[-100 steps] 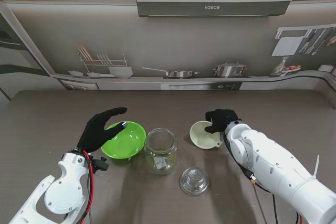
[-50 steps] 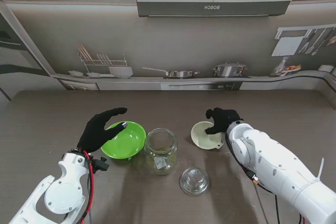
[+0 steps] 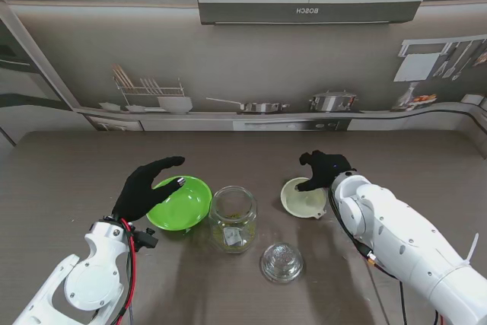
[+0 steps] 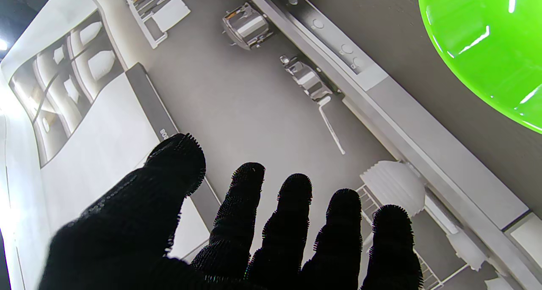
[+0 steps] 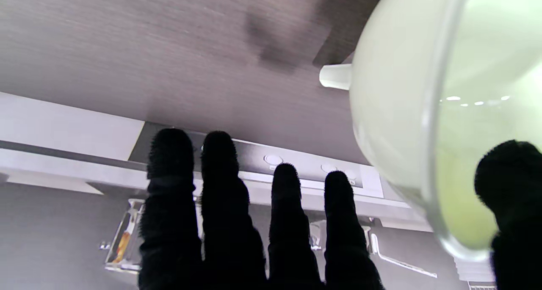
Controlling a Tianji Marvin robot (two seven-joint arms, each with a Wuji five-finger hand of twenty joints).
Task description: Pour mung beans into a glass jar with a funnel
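Pale funnel released by right hand.

Soft, even overhead light — glare streaks on the green bowl; the funnel blurs close up.

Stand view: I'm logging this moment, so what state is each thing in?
Glass jar: upright, lid off.
Jar lid: on the table.
Green bowl: upright.
Funnel: lying tilted at the right hand.
Left hand: open, holding nothing.
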